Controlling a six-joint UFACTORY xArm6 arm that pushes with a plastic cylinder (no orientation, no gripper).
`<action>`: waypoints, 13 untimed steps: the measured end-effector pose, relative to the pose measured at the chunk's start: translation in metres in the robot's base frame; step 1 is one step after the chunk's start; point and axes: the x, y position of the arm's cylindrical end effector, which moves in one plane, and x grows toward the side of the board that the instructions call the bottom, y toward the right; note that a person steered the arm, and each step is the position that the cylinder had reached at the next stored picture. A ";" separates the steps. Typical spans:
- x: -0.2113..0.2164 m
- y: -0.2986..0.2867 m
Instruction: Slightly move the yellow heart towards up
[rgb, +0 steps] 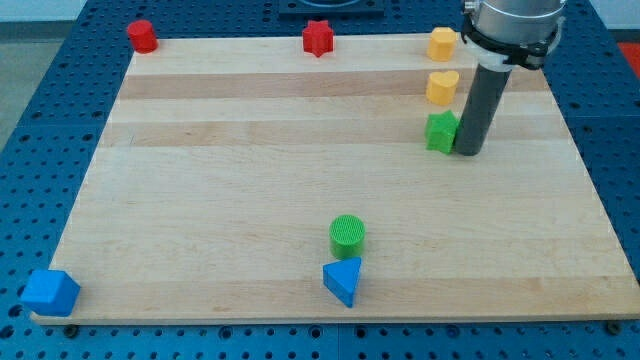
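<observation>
The yellow heart (442, 87) lies near the view's upper right on the wooden board (250, 180). A yellow hexagonal block (442, 43) sits just above it at the board's top edge. A green block (441, 131) lies right below the heart. My tip (467, 151) rests on the board, touching the green block's right side, below and slightly right of the heart.
A red cylinder (142, 35) sits at the top left corner and a red star (317, 38) at the top middle. A green cylinder (347, 234) and a blue triangle (343, 280) lie at the bottom middle. A blue block (50, 292) is at the bottom left corner.
</observation>
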 end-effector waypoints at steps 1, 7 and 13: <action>0.000 0.008; -0.114 0.058; -0.054 0.063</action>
